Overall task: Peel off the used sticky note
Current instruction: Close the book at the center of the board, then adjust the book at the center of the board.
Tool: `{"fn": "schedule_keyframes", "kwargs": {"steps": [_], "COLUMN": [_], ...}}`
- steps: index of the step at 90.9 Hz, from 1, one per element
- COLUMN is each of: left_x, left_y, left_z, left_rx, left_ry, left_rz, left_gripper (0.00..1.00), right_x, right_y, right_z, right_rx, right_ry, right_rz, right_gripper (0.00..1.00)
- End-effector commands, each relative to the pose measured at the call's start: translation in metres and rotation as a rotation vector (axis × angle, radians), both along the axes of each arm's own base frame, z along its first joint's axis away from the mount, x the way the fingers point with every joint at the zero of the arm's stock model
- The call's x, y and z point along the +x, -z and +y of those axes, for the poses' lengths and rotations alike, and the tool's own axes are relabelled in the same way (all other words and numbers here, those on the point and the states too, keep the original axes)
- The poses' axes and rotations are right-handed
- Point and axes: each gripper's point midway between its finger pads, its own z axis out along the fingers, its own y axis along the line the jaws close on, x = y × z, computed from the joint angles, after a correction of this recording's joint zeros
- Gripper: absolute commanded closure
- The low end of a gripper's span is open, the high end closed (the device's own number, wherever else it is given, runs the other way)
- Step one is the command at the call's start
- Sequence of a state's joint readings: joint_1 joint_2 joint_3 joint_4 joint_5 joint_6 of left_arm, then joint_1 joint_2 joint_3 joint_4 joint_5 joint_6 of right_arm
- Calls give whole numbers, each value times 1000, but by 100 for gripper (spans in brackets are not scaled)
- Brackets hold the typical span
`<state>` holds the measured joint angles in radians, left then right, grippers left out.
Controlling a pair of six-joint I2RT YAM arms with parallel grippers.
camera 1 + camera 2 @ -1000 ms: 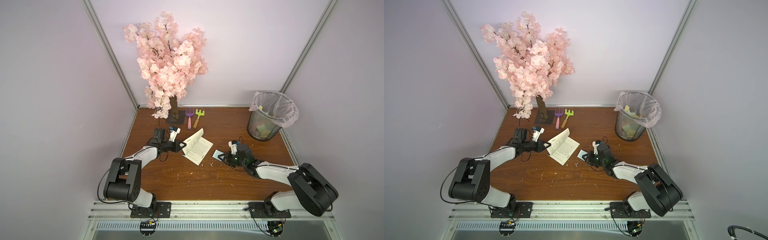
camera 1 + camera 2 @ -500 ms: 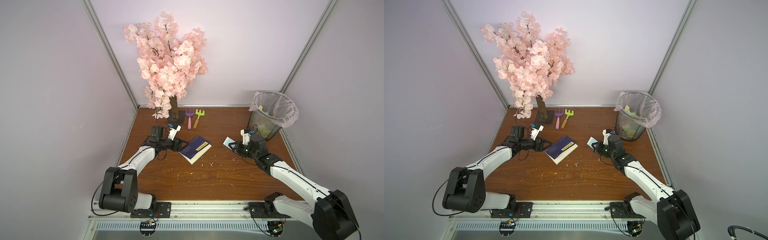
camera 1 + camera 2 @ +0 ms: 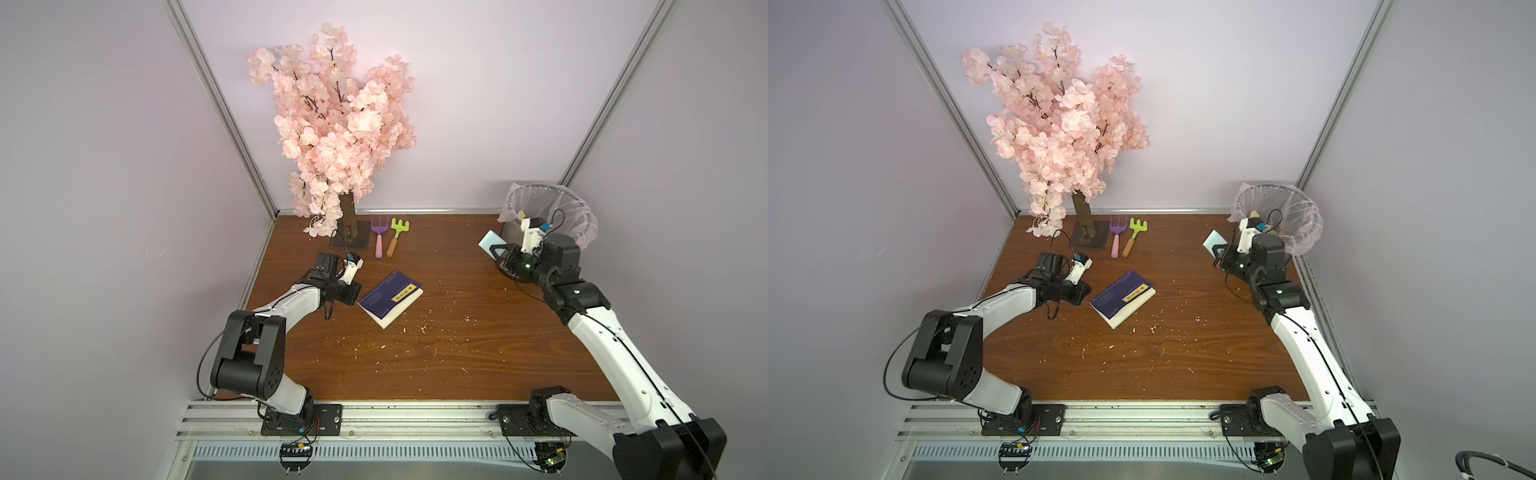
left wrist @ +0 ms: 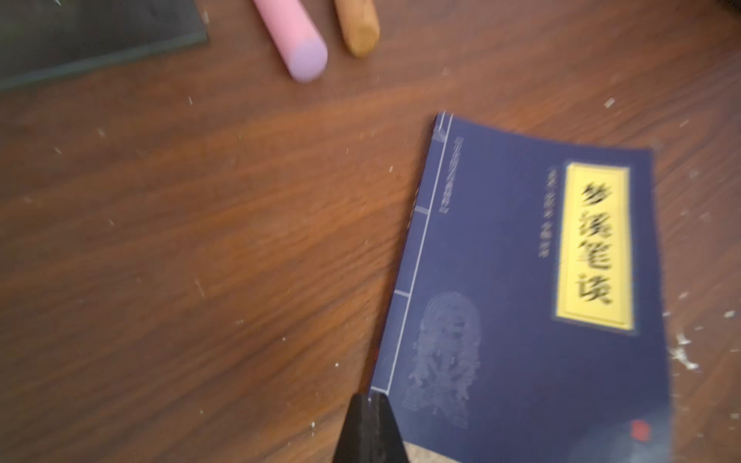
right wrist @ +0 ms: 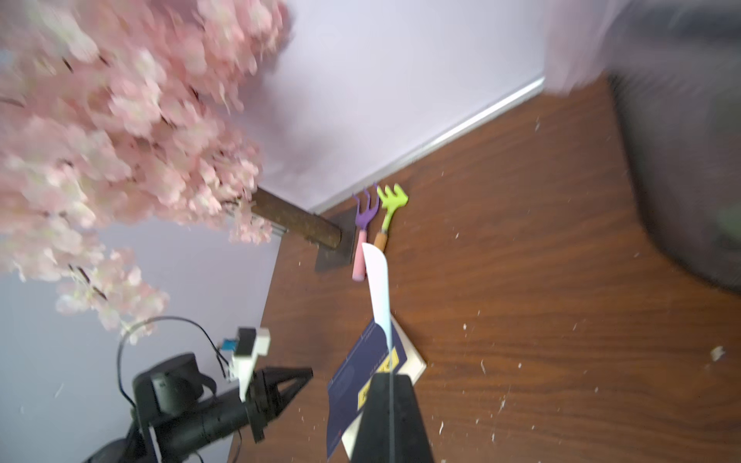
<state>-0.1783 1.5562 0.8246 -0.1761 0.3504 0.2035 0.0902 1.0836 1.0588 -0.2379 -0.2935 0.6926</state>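
Right jaws: we see them pinched on one edge of the sticky note, holding it above the bench.
Sticky note: a pale sheet jutting past the jaw tips, just beside the lined wastebasket.
Left jaws: clenched and empty, with the tips at a corner of the closed blue book.

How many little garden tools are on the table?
2: a purple fork and a green rake, side by side at the back, right beside the tree base. None seems hidden.
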Motion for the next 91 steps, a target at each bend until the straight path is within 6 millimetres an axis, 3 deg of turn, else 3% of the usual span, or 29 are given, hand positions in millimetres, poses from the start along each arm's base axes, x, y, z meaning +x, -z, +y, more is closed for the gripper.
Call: {"fn": "schedule_keyframes", "kwargs": {"steps": [1,22,36,58,74,91], "left_x": [-8,-25,-48,-102,-120,-127], "left_y": [17,42,48,57,42,17], "left_z": [6,-2,-19,-54,-72,-88], "left_rx": [106,151,143,115,31,-65], "left_ry": [8,55,161,380,460,505], "left_rz": [32,114,173,268,285,265], "left_gripper": [97,97,97,98,97,97], "right_x": [8,36,54,81,106,113], "right_y": [-22,-63,-55,-51,-37,-12], "right_z": [-27,-92,-128,-159,-174,-178], "right_rx": [-10,11,-4,-37,-72,-99], "right_ry": [39,189,276,340,367,362], "right_rz": [-21,-85,-52,-37,12,71], "right_gripper": [100,100,100,100,100,100]}}
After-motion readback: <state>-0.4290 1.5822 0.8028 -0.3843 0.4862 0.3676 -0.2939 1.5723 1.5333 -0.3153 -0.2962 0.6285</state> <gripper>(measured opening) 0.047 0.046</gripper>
